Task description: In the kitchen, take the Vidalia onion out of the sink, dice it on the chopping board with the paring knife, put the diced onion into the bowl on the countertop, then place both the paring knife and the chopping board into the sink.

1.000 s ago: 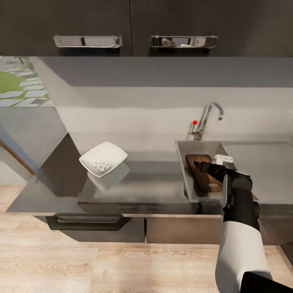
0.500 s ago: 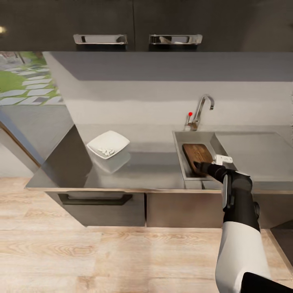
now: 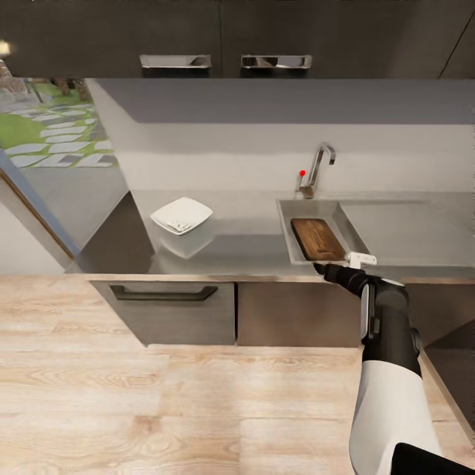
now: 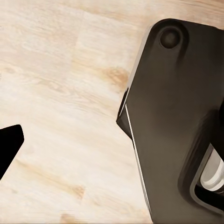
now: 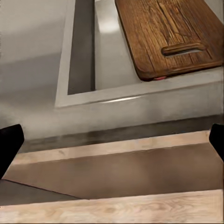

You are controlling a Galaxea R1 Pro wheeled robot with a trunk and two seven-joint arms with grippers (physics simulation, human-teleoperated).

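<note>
The dark brown chopping board (image 3: 318, 239) lies flat in the grey sink (image 3: 285, 227), slot handle toward me. In the right wrist view a red sliver (image 5: 159, 78) peeks from under the chopping board (image 5: 172, 32); the rest of the paring knife is hidden. The white bowl (image 3: 181, 215) stands on the countertop at the left, holding tiny white onion cubes (image 3: 177, 225). My right gripper (image 3: 320, 268) hovers at the counter's front edge, just short of the sink, open and empty, its fingertips (image 5: 9, 144) wide apart. One left fingertip (image 4: 9, 145) shows over the wooden floor.
The chrome tap (image 3: 318, 168) with its red-tipped lever stands behind the sink, with the drainboard (image 3: 402, 227) to its right. Below the counter is a drawer with a dark handle (image 3: 163, 293). My own dark base (image 4: 177, 116) sits on the plank floor.
The whole view has pulled back and away from the counter, so more floor shows. My right gripper, earlier over the board in the sink, is now at the counter's front edge.
</note>
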